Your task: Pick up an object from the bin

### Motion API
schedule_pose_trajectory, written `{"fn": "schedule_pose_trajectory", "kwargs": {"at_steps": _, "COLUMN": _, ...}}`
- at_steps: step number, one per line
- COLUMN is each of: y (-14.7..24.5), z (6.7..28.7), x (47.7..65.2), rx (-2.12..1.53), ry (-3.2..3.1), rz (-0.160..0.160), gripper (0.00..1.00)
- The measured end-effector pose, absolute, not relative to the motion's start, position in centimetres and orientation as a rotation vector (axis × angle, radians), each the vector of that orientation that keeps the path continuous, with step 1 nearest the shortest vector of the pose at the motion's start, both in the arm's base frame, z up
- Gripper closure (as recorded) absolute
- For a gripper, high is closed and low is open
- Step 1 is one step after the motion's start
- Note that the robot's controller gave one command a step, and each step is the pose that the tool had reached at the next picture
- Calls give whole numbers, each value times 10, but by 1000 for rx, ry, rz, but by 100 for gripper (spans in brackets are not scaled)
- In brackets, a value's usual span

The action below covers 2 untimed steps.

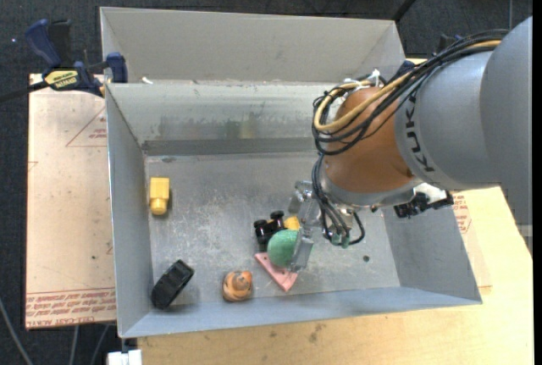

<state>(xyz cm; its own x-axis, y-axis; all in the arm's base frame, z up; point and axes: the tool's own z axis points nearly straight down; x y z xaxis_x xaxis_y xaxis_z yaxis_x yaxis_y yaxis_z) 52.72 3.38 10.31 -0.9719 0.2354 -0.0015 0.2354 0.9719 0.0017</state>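
Along the near wall of the grey metal bin (pixel 220 194), a black chunky thing (pixel 172 284) lies by the left corner, with a small orange-brown thing (pixel 238 285) apart from it to the right. Just right of that, a pink flat piece (pixel 273 271) with a pointed corner lies on the floor, and a green rounded thing (pixel 283 246) sits on or against its farther edge.

The gripper (pixel 301 251) is down at the right side of this green thing, touching it or just beside it; which of the two cannot be told. Nor can it be told whether the gripper is open or closed, or whether it has hold of anything.

Behind the green thing, a small black piece (pixel 268 228) and a yellow piece (pixel 290 224) lie close together, touching or nearly so. With the green and pink things they make a small cluster right of the bin's middle.

Farther back and well to the left, a yellow block (pixel 158 195) lies alone near the left wall.

The arm (pixel 474 118), a thick grey link, reaches in from the right above the bin's right half. Its wrist carries an orange cover (pixel 364 143), with yellow and black cables (pixel 339 105) looped over the top.
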Motion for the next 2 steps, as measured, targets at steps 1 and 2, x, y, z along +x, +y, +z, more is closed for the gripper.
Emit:
{"fn": "schedule_pose_trajectory", "kwargs": {"at_steps": 1, "y": 43, "z": 79, "x": 522, "rx": 36, "ry": 3141, "rz": 1, "gripper": 0}}
{"fn": "schedule_pose_trajectory", "kwargs": {"at_steps": 2, "y": 54, "z": 74, "x": 523, "rx": 300, "ry": 3119, "rz": 2, "gripper": 100}}
